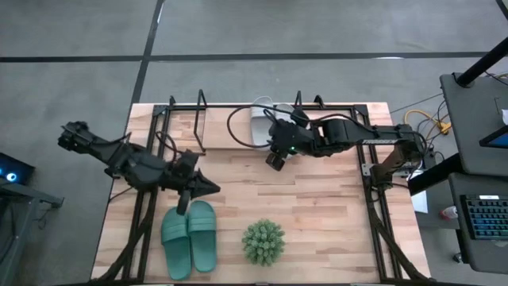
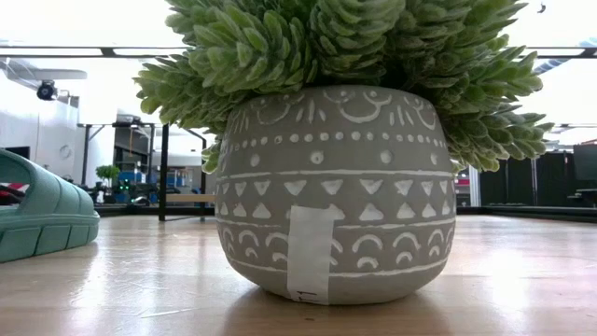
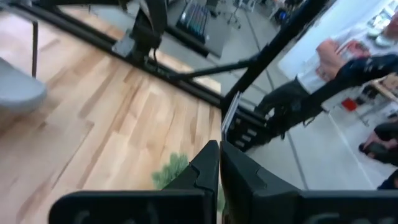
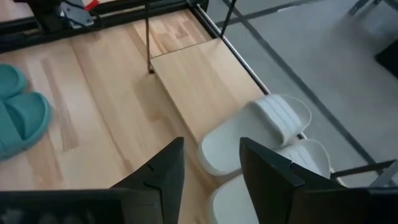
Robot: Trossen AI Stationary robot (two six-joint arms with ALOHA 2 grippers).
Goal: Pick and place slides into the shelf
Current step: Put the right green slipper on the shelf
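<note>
I work in what looks like a robotics lab: my wooden table (image 1: 317, 199) sits in a black metal frame on a bare grey floor, with a desk carrying a keyboard (image 1: 484, 218) and loose yellow cables (image 1: 429, 121) at the right edge of the high view. In the low view, bright ceiling light strips and dark equipment racks stretch across the background. At the upper right of my left wrist view a person (image 3: 336, 68) stands beside the table.
</note>
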